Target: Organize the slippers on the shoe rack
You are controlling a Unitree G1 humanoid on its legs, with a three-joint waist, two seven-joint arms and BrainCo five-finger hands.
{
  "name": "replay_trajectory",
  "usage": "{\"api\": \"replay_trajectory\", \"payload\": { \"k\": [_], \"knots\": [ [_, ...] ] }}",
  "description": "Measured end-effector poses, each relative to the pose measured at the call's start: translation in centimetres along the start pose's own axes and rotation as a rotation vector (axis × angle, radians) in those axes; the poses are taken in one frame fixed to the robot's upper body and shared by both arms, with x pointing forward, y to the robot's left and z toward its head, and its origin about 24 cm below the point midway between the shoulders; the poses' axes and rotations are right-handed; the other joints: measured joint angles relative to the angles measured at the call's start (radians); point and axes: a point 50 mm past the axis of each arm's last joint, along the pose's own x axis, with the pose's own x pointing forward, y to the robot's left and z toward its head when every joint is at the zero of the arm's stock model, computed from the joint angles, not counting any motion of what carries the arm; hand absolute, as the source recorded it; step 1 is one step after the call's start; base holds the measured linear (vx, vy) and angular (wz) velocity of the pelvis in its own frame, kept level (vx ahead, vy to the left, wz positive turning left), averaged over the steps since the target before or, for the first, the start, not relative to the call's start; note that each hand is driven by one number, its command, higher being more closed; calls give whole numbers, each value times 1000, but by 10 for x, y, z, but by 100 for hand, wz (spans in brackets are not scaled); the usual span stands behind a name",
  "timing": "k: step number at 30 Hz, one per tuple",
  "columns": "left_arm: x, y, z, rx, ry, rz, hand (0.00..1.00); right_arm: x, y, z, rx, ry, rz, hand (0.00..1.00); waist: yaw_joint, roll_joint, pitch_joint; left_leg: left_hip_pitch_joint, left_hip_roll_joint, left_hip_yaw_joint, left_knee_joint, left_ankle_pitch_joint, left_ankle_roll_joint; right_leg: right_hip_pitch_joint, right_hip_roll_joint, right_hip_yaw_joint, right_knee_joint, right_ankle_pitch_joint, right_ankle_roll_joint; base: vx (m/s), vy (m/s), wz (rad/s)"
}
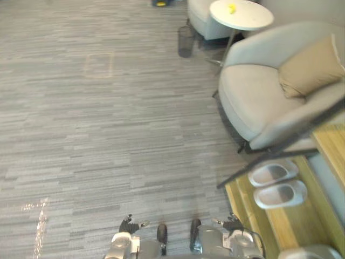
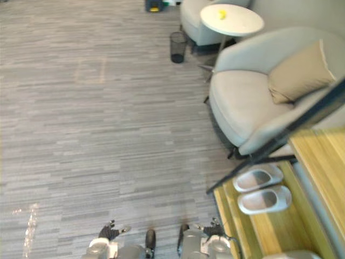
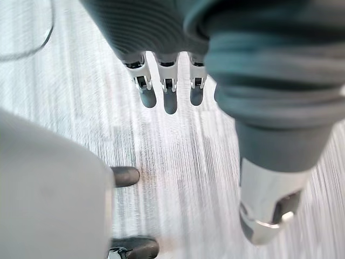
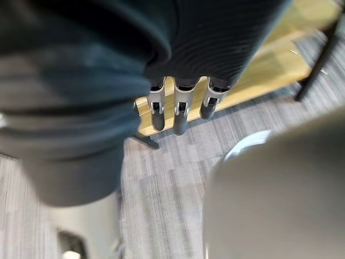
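Wooden slats mark the shoe rack [image 1: 294, 224] on your near right, and 2 grey slippers [image 1: 280, 194] lie side by side on it, just beside each other. Your left hand [image 1: 130, 224] and right hand [image 1: 230, 222] hang low at the near edge over the grey carpet [image 1: 108, 135], fingers [image 3: 170, 100] straight, holding nothing. Farther off on the right stands a grey armchair [image 1: 253, 102] with a tan cushion [image 1: 310, 67]; beyond it are a round white table [image 1: 241, 14] and a wire bin [image 1: 186, 41].
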Motion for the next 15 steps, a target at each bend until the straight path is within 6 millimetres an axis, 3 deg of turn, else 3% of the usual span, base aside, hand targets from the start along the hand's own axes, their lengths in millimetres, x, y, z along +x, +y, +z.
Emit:
{"api": "replay_trajectory", "payload": {
  "k": [4,5,7,8,9,11,13,14,15],
  "knots": [
    [-1,5,-2,-44,4,23,0,2,7,11,15,-26,17,0,27,30,-4,-54,71,52,122,-47,-104,26,33,-65,3,-36,-40,353,-175,35],
    [0,6,0,-74,-1,33,0,0,12,11,24,-29,27,0,29,30,0,-100,89,89,278,-90,-130,72,47,-78,-15,-37,-41,346,-120,27],
    [-1,8,8,-122,-33,48,0,-3,16,12,16,-51,39,0,38,30,13,-197,147,200,609,-110,-130,178,64,-100,-51,-52,-65,322,-77,25],
    [-1,7,14,-148,-62,49,0,-5,21,14,10,-73,54,0,51,31,15,-249,218,295,770,-138,-87,234,80,-106,-69,-76,-83,358,-54,4],
    [-2,6,18,-159,-82,46,0,-5,21,16,2,-85,57,0,62,32,15,-289,265,340,823,-159,-72,257,83,-114,-73,-96,-79,280,-20,1],
    [-2,1,25,-186,-106,31,0,-4,22,25,4,-113,56,0,63,40,12,-351,302,382,795,-176,-73,288,81,-138,-95,-114,-61,240,49,14],
    [-3,-2,31,-210,-131,23,0,-5,21,30,8,-135,51,0,66,42,13,-389,310,430,663,-166,-69,329,64,-168,-129,-135,-27,313,153,34],
    [-3,-3,31,-212,-136,21,0,-5,20,25,8,-122,45,0,71,44,14,-393,308,460,577,-150,-70,356,53,-188,-140,-150,-3,356,235,51],
    [-4,-5,31,-216,-136,17,0,-6,17,21,10,-110,36,0,73,55,10,-396,303,474,499,-83,-60,381,52,-204,-144,-166,23,470,286,66]
  ]
}}
